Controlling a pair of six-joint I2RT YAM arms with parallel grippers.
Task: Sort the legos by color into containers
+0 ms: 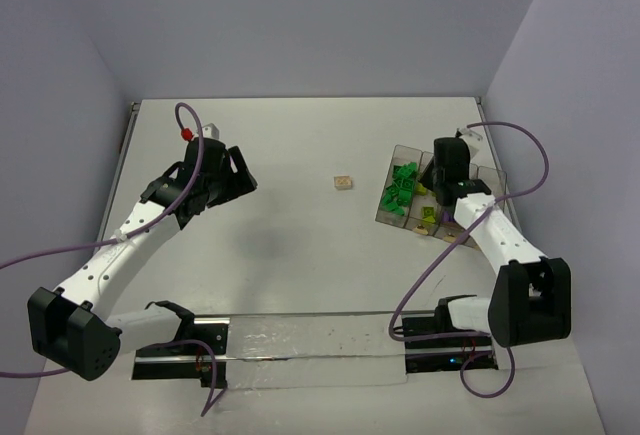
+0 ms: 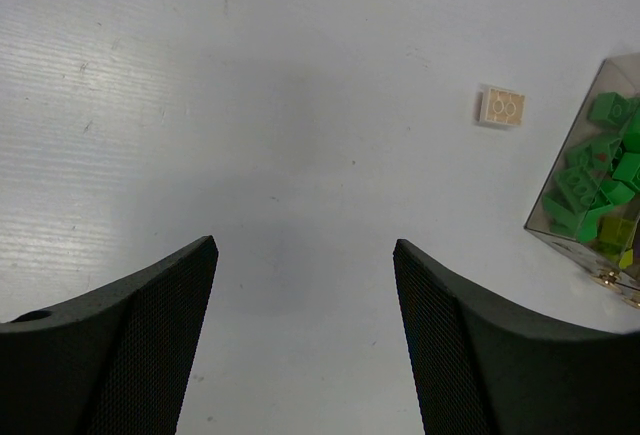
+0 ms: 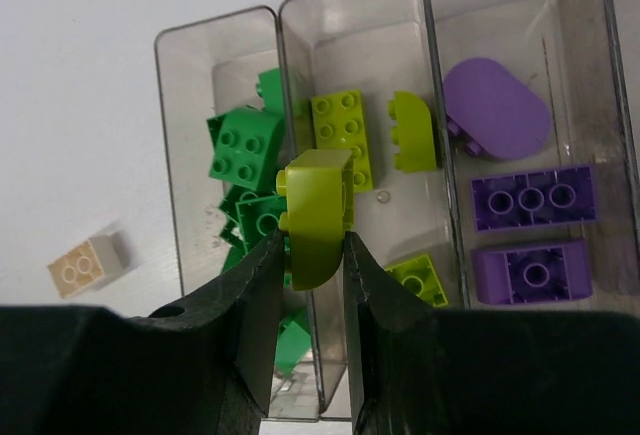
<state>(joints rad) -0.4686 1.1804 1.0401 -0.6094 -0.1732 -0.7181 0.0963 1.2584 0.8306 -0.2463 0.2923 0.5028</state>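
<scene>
My right gripper [image 3: 310,250] is shut on a rounded yellow-green lego [image 3: 318,213] and holds it above the wall between the dark green bin and the yellow-green bin of the containers [image 3: 352,25]. Dark green legos [image 3: 240,150] fill the left bin, yellow-green legos [image 3: 342,135] lie in the second, purple legos [image 3: 530,198] in the third. In the top view the right gripper [image 1: 447,177] hovers over the containers [image 1: 399,150]. A tan lego [image 1: 343,183] lies alone on the table, also seen in the left wrist view [image 2: 502,106] and the right wrist view [image 3: 85,264]. My left gripper [image 2: 305,265] is open and empty.
The left arm [image 1: 195,183] hangs over the left half of the white table. The right wall [image 1: 570,155] stands close behind the containers. A taped strip [image 1: 310,340] runs along the near edge between the arm bases.
</scene>
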